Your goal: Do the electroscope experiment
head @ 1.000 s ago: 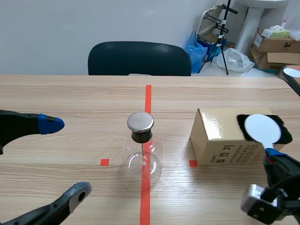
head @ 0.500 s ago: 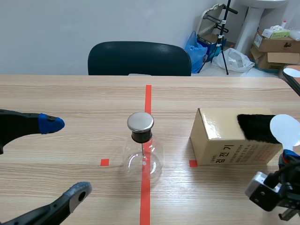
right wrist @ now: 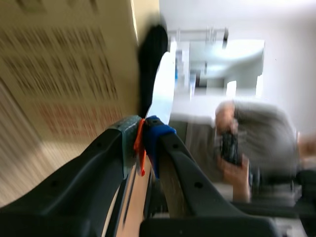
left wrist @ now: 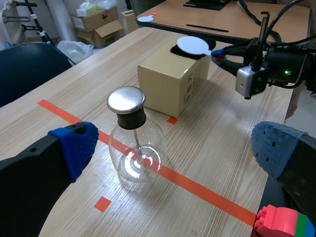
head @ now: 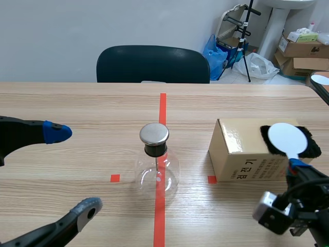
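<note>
Centre: capped glass flask (head: 157,172) standing on the red tape line, ahead of the left gripper (head: 72,171), whose fingers are spread (nothing held). At right, the right gripper (head: 297,165) clamps the handle of a white disc (head: 286,138) over the black fur (head: 311,148) atop the box (head: 241,154).

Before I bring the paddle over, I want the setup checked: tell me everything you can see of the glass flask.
The glass flask is round, clear and upright, standing on the tape line, apart from the cardboard box. A black stopper closes its neck, capped by a shiny metal disc; a thin rod hangs inside. Nothing grips it.
</note>
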